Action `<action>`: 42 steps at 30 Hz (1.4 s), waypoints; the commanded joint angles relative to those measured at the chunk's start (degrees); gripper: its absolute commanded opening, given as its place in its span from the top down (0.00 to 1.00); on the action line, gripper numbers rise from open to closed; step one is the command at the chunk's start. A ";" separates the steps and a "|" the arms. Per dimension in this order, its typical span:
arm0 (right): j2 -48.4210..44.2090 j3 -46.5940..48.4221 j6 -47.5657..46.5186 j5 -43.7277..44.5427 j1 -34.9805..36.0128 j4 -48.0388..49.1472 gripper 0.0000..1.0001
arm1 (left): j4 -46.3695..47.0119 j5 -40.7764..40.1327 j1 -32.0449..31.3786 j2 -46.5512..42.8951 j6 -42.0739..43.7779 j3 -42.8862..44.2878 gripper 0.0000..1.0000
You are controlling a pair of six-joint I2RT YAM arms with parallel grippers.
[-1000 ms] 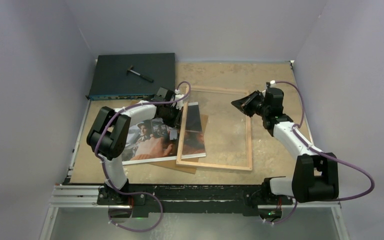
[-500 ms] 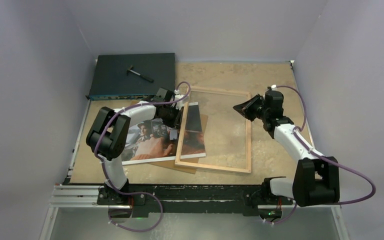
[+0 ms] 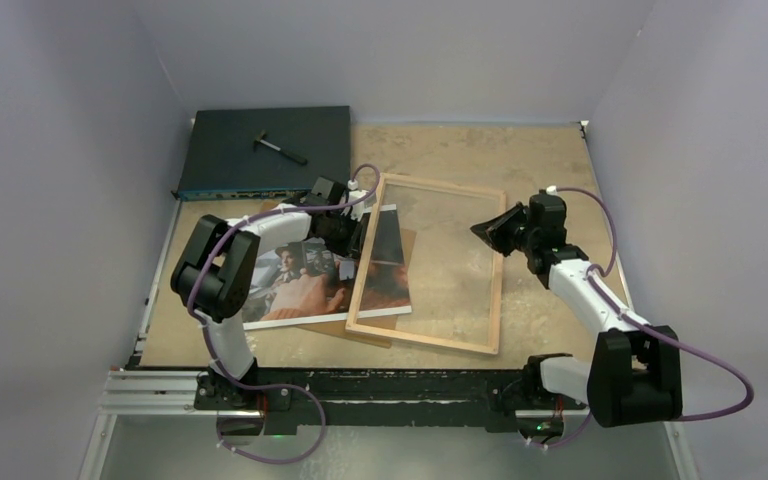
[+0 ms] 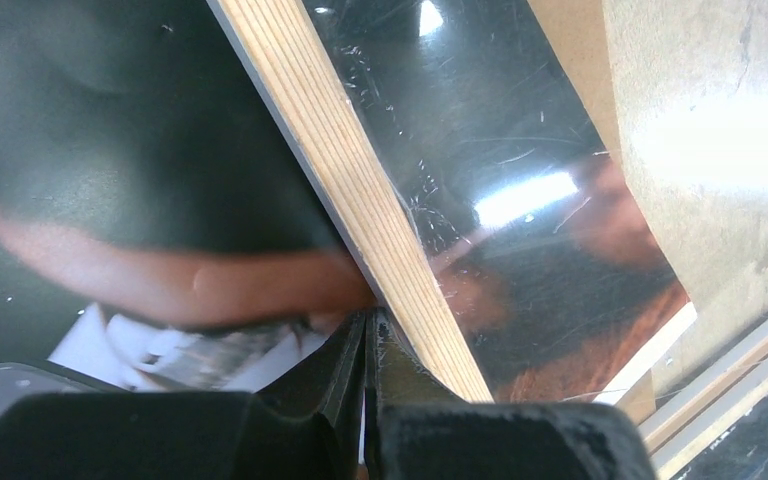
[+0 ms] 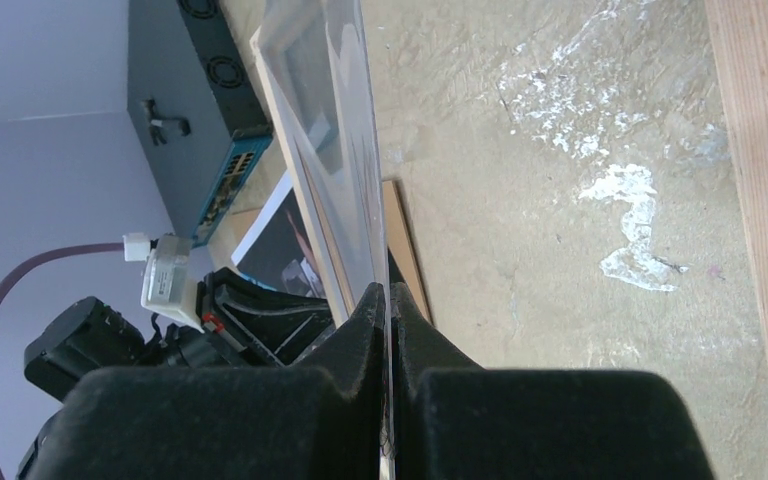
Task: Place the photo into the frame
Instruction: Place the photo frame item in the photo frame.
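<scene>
frame (image 3: 420, 336) rotated slightly over photo (image 3: 300, 285) | left gripper (image 4: 368, 330) clenched | right gripper (image 5: 388, 300) pinching clear pane

Top view is evenly, softly lit; shadows on the mottled tan table (image 3: 440, 150) are faint. Left wrist view shows white glare on the clear pane (image 4: 520, 150) of the thin light-wood rectangular frame (image 4: 355, 190), table blown out at right, foreground blurred.

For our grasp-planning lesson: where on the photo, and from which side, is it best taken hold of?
Probably the white border at the near-left corner of the photo, coming in low from the near side. It lies flat, face up, so only an edge can be pinched; its right strip lies under the frame, and the shut left gripper crowds its far-right part.
</scene>
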 commanded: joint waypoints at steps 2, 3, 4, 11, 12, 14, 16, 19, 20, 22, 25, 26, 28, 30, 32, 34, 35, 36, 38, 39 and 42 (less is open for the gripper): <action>-0.40 1.05 0.00 1.05 0.44 -2.54 1.00 | 0.08 1.87 -0.39 -1.99 -0.51 -0.35 1.00; -0.61 1.11 -0.10 1.12 0.40 -2.55 1.00 | -0.10 1.82 -0.34 -2.20 -0.39 -0.20 1.00; -0.77 1.16 -0.09 1.06 0.39 -2.55 1.00 | -0.17 1.77 -0.31 -2.34 -0.28 -0.15 1.00; -2.69 0.42 0.07 -0.01 0.39 -3.81 1.00 | -0.36 1.77 -0.33 -2.20 -0.03 0.26 1.00; -3.09 0.16 0.24 -0.16 0.44 -4.04 1.00 | -0.31 1.76 -0.30 -2.15 -0.02 0.22 1.00; -3.99 -0.37 0.66 -0.45 0.40 -4.04 1.00 | -0.13 1.81 -0.35 -1.90 -0.16 0.14 1.00; -4.48 -0.88 0.89 -0.83 0.41 -4.06 1.00 | -0.04 1.92 -0.38 -1.66 -0.22 0.21 1.00; -4.89 -1.12 0.91 -0.88 0.45 -4.39 1.00 | -0.10 2.09 -0.40 -1.42 -0.32 0.52 1.00; -4.94 -1.21 0.81 -0.88 0.40 -4.33 1.00 | -0.12 2.12 -0.41 -1.38 -0.32 0.61 1.00; -4.96 -1.47 0.56 -0.97 0.39 -4.19 1.00 | -0.14 2.19 -0.39 -1.28 -0.32 0.76 1.00; -4.24 -1.91 0.01 -1.50 0.44 -2.98 1.00 | -0.10 2.27 -0.39 -1.12 -0.45 0.84 1.00; -3.92 -2.02 -0.17 -2.01 0.46 -2.13 1.00 | -0.14 2.35 -0.39 -1.04 -0.41 0.81 1.00; -3.21 -2.43 -0.18 -3.25 0.40 0.67 1.00 | -0.10 2.44 -0.41 -0.81 -0.54 0.95 1.00; -2.89 -2.72 -0.42 -4.30 0.43 2.85 1.00 | 0.10 2.46 -0.39 -0.65 -0.58 0.93 1.00; -3.14 -2.95 -1.09 -4.65 0.40 4.70 1.00 | 0.34 2.48 -0.39 -0.45 -0.68 1.03 1.00; -3.73 -3.40 -1.47 -4.97 0.44 6.91 1.00 | 0.52 2.60 -0.43 -0.07 -0.75 1.06 1.00; -3.95 -3.81 -1.64 -5.30 0.41 7.94 1.00 | 0.54 2.67 -0.39 0.02 -0.82 1.07 1.00; -4.13 -4.03 -1.67 -5.54 0.42 8.38 1.00 | 0.60 2.71 -0.44 0.24 -0.84 1.14 1.00; -4.26 -4.85 -1.54 -5.86 0.49 9.29 1.00 | 0.75 2.89 -0.44 0.43 -0.94 1.22 1.00; -4.38 -5.24 -1.35 -5.89 0.48 9.55 1.00 | 0.74 2.97 -0.47 0.51 -1.05 1.22 1.00; -4.48 -6.89 -0.03 -6.86 0.50 11.93 1.00 | 0.79 3.16 -0.48 0.58 -1.06 1.25 1.00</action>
